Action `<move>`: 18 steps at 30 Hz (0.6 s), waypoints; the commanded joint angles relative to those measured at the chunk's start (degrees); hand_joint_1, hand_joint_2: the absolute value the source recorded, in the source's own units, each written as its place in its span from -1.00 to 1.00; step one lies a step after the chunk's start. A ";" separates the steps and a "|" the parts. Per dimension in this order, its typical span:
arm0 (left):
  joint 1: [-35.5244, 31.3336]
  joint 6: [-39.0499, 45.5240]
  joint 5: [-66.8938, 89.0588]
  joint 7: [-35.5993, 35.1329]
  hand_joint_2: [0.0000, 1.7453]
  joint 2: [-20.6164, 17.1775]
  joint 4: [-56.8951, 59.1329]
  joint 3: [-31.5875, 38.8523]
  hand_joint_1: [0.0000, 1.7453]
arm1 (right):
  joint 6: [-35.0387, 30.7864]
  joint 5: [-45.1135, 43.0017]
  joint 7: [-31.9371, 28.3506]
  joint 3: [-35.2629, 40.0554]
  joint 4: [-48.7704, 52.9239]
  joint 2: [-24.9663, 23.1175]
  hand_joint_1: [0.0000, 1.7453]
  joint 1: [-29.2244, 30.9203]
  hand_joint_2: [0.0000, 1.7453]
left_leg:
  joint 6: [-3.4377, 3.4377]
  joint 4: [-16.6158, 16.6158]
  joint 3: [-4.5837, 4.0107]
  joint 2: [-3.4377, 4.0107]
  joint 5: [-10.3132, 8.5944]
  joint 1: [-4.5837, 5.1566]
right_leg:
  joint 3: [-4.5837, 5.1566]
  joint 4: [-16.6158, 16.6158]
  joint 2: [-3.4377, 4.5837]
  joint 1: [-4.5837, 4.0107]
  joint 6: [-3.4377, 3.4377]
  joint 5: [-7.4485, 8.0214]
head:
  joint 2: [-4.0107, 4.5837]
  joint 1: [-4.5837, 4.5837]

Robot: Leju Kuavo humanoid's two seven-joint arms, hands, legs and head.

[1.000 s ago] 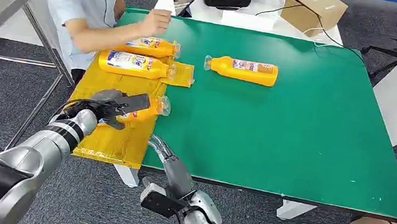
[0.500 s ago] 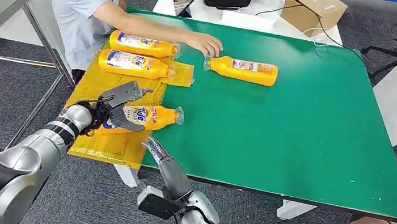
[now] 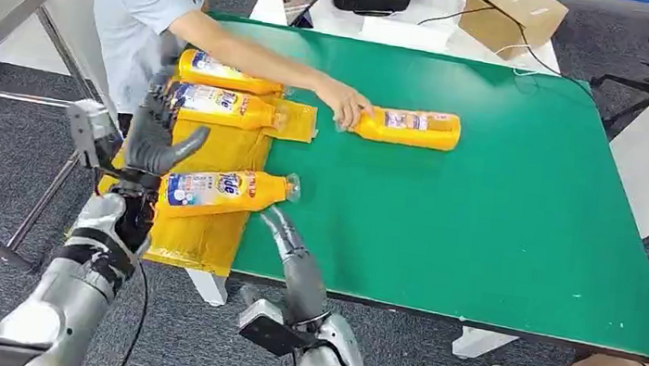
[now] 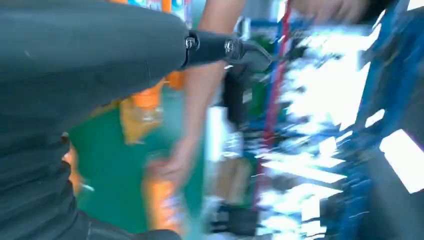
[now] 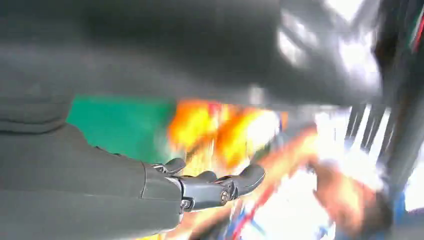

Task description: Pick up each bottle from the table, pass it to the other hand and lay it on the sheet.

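Left hand: my left hand is raised above the near end of the yellow plastic sheet, fingers spread, holding nothing.
Right hand: my right hand sits low at the near table edge, fingers stretched out and empty; the right wrist view agrees, though it is blurred.
Laid bottle: the orange plastic detergent bottle with a blue-and-white label lies on its side on the sheet, clear cap poking out over the green table mat. It sits apart from both hands.
Sheet contents: two more orange bottles lie side by side at the far end, the middle bottle and the far bottle.
Remaining bottle: the last orange bottle lies on the bare mat, well apart from the sheet. A person's hand is touching its cap end.
Fill: I cannot tell how full any bottle is; they look opaque.
Handling, my judgement: rigid smooth plastic, likely slippery and moderately heavy if full. It should not roll freely when lying down.
Grasp plan: I would wrap the broad labelled body near its middle, across the long axis, leaving one end free for the handover.
Caution: wait until the person's hand withdraws.
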State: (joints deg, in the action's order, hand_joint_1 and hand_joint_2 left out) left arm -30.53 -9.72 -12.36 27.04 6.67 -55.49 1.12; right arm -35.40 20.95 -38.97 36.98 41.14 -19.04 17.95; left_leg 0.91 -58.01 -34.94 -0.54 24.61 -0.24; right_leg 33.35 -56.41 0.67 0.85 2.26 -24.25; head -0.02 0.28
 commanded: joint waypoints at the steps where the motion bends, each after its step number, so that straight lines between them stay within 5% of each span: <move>1: 19.89 9.15 -7.14 0.27 1.00 4.27 -29.37 2.43 -1.00 | -4.60 31.64 17.06 -10.29 20.81 11.41 -1.00 -4.86 1.00 | 0.01 0.09 0.16 0.02 0.04 0.02 | -0.18 0.13 -0.04 0.01 -0.02 -0.03 | 0.00 -0.02; 4: 24.31 14.23 -2.25 2.99 1.00 4.92 -34.16 2.88 -1.00 | -4.31 35.91 21.07 -13.72 24.05 14.39 -1.00 -4.86 1.00 | 0.02 0.07 0.24 0.08 0.10 0.01 | -0.28 0.16 -0.01 -0.01 -0.03 -0.05 | 0.00 0.00; 10: 26.88 20.98 6.56 -2.86 1.00 3.88 -33.25 -0.49 -1.00 | -0.43 43.26 29.65 -19.13 23.69 17.19 -1.00 -5.85 1.00 | 0.01 0.05 0.13 -0.14 0.03 0.03 | -0.23 0.13 -0.19 0.02 -0.04 -0.06 | 0.00 -0.02; 11: 27.45 20.59 7.52 -2.14 1.00 3.61 -33.36 -1.13 -1.00 | 4.63 44.94 33.36 -19.85 20.90 17.62 -1.00 -4.91 1.00 | 0.00 0.08 0.24 -0.16 0.05 0.02 | -0.34 0.17 -0.23 0.00 -0.07 -0.08 | 0.00 -0.02; 18: 25.57 22.23 9.53 -2.71 1.00 3.63 -32.01 -1.12 -1.00 | 12.03 43.87 36.67 -20.81 8.90 17.56 -1.00 1.00 1.00 | -0.02 0.04 0.23 -0.06 0.06 0.00 | -0.31 0.14 -0.13 -0.05 -0.09 -0.05 | 0.00 0.00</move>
State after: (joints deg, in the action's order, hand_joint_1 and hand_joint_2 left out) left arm -3.73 12.57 -2.49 26.34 10.47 -88.81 1.09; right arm -29.50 64.96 -5.64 19.21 62.29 -3.76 12.77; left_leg 0.93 -58.01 -34.92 -0.58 24.63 -0.21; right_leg 33.29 -56.35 0.66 0.83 2.26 -24.25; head -0.02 0.28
